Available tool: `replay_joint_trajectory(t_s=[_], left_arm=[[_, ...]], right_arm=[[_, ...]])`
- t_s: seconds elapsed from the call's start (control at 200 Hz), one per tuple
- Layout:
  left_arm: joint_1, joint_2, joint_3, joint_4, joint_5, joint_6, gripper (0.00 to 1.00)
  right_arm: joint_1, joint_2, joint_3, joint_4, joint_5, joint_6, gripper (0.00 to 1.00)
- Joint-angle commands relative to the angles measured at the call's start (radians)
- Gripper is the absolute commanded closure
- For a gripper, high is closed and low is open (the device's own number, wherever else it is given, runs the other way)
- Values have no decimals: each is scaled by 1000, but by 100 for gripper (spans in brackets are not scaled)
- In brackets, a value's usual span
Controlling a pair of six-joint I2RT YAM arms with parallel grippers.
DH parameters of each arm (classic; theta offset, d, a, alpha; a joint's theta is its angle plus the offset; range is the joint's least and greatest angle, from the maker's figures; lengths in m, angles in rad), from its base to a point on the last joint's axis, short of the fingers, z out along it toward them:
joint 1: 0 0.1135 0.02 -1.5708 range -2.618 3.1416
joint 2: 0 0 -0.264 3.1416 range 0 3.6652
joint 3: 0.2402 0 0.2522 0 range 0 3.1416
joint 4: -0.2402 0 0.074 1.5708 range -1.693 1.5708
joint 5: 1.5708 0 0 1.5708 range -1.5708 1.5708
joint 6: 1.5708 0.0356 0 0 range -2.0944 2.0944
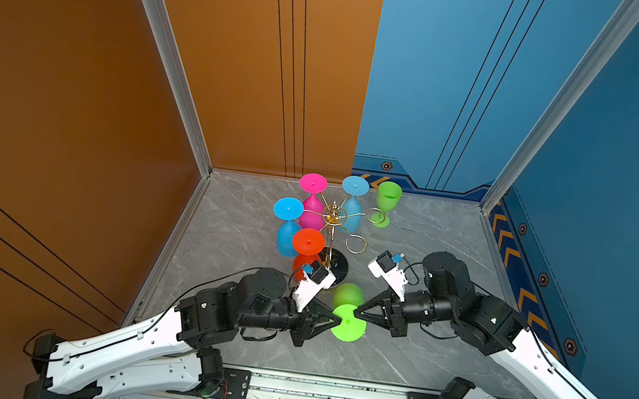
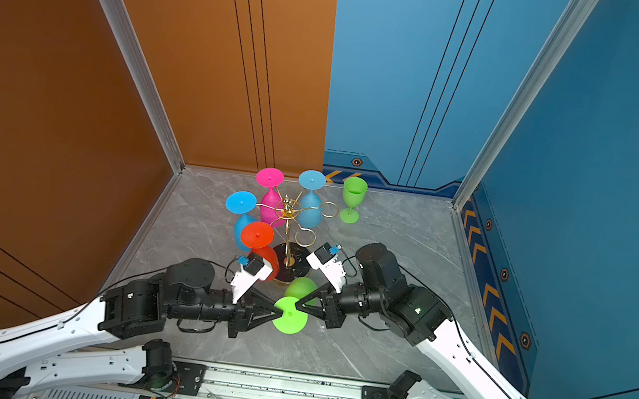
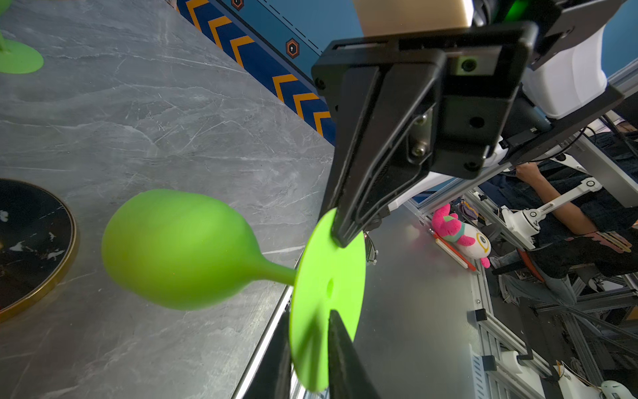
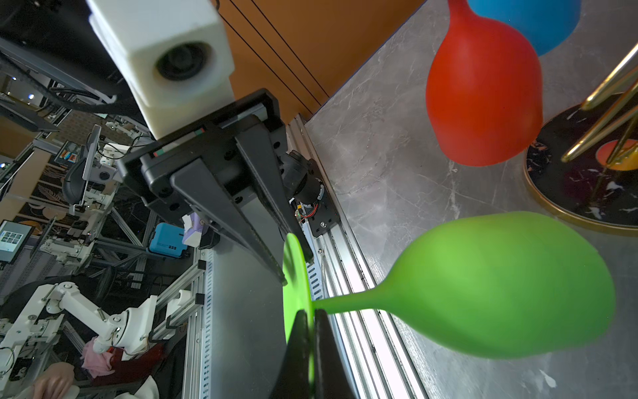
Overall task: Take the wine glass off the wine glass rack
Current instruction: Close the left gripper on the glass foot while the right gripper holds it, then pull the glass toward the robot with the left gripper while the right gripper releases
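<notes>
Now my right fingers (image 4: 326, 352) pinch the green wine glass (image 1: 349, 327) by its foot, low in the middle. My left fingers (image 3: 340, 352) sit around it too; squeezing or not, I cannot tell.

The wine glass (image 1: 348, 322) is plain lime green, as is the other green glass (image 1: 388, 196). The wine glass rack (image 1: 333, 216) is gold wire, its base (image 3: 34, 241) black with white veining and a gold rim. The pink glass (image 1: 313, 183), two sky-blue glasses (image 1: 288, 209) and orange-red glass (image 1: 308, 242) are unpatterned. The table (image 1: 436, 350) is grey marble-veined. The chevron band (image 3: 284, 84) shows orange chevrons on dark blue.
</notes>
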Motion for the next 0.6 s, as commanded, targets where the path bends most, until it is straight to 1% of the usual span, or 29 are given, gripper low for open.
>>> replay_joint_trajectory(t_s=[0.0, 0.11, 0.16, 0.33, 0.395, 0.501, 0.596], left_arm=[[-14, 15, 3, 44, 75, 5, 83], [-15, 30, 8, 51, 91, 7, 88], [-15, 34, 9, 53, 93, 9, 90], [-15, 41, 6, 57, 97, 10, 100], [-15, 41, 7, 58, 103, 10, 100], [-15, 41, 7, 59, 110, 15, 100], [-14, 44, 8, 63, 121, 16, 100]], right_arm=[[5, -16, -16, 11, 14, -17, 99], [4, -21, -19, 11, 13, -19, 99], [5, -23, -20, 12, 15, -17, 97], [-1, -41, -27, -3, 24, -17, 94], [-4, -49, -27, -10, 31, -17, 92], [-4, -60, -22, -28, 40, -17, 86], [-8, -71, -10, -63, 55, -27, 72]])
